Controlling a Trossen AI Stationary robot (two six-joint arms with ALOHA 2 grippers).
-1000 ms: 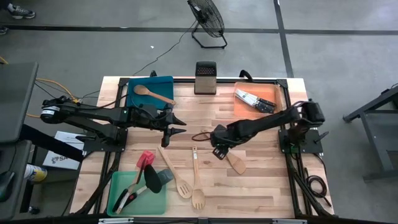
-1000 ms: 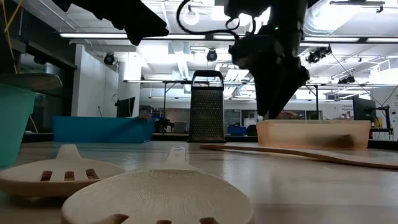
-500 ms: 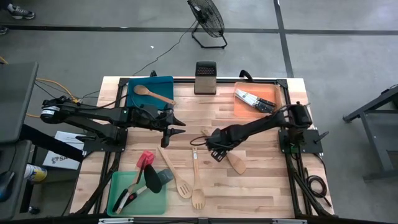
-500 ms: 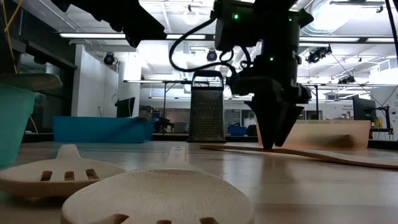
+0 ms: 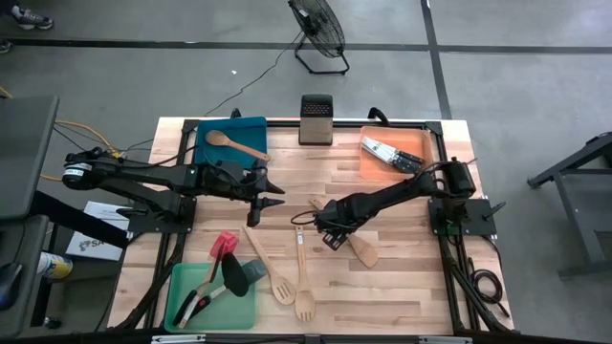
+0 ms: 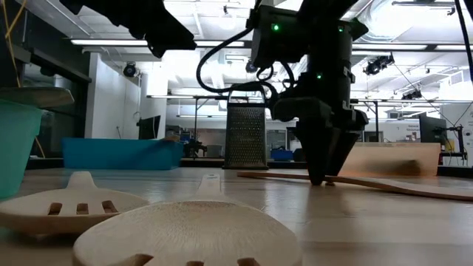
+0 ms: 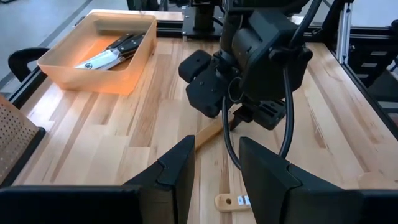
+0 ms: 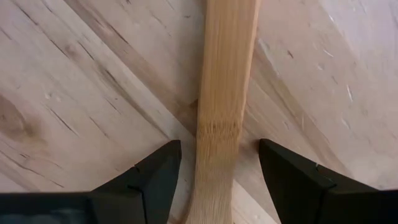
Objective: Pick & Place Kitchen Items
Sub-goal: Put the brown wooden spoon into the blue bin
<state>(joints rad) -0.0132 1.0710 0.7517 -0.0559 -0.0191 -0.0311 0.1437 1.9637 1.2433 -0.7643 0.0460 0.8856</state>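
Right gripper (image 5: 324, 232) now lowered to the counter (image 5: 402, 277), open around the wooden spatula (image 5: 349, 238) handle mid-counter, ready for closing. Left gripper (image 5: 271, 195) parked apart, part open, empty.

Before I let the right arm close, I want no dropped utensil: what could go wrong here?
The right gripper straddles the spatula handle with fingers open and tips at the table. The handle lies flat, so the fingers may scrape the wood or pinch only its top edge and let it slip. It would also grip the thin handle far from the blade, so the spatula could swing when lifted. The wooden fork lies close by and might be nudged.
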